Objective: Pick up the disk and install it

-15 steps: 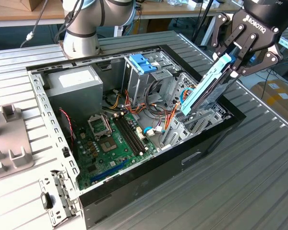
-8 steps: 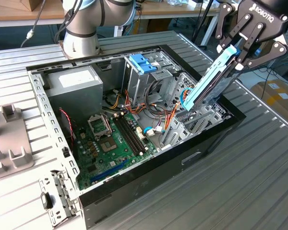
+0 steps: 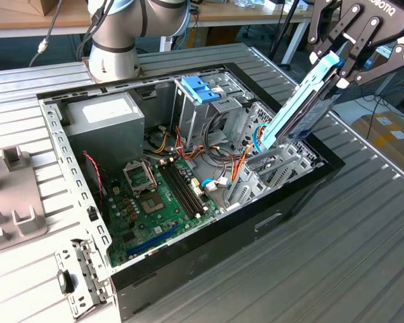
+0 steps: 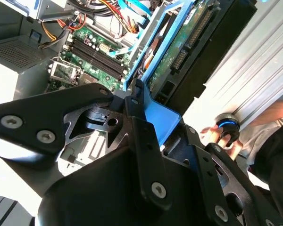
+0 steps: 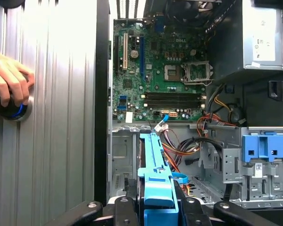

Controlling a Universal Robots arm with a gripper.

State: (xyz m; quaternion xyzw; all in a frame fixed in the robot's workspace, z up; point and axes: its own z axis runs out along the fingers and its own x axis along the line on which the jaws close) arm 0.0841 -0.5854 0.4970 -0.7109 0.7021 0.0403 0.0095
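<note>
Gripper (image 3: 335, 66) sits at approx 2 o'clock of the open PC case (image 3: 289, 195) in the exterior view. Its fingers are clamped narrow on the blue tab end of the disk (image 3: 303, 108). The disk hangs tilted, tab end up, with its lower end dipping into the case at approx 3 o'clock, over the metal drive cage (image 3: 269, 168). Can't tell if it touches the cage.

Orange/red cables (image 3: 239, 158) lie just beside the disk's lower end, between cage and motherboard (image 3: 158, 202). The pale blue latch (image 3: 200, 89) is at 12 o'clock and the grey power supply (image 3: 104, 114) at 10 o'clock, both well apart from the disk. A grey fixture (image 3: 13, 202) lies on the table (image 3: 363, 256) at 9 o'clock.

In the first wrist view, a person's hand (image 5: 9, 77) rests on a black knob (image 5: 12, 110) w/ blue ring, outside the case wall.
</note>
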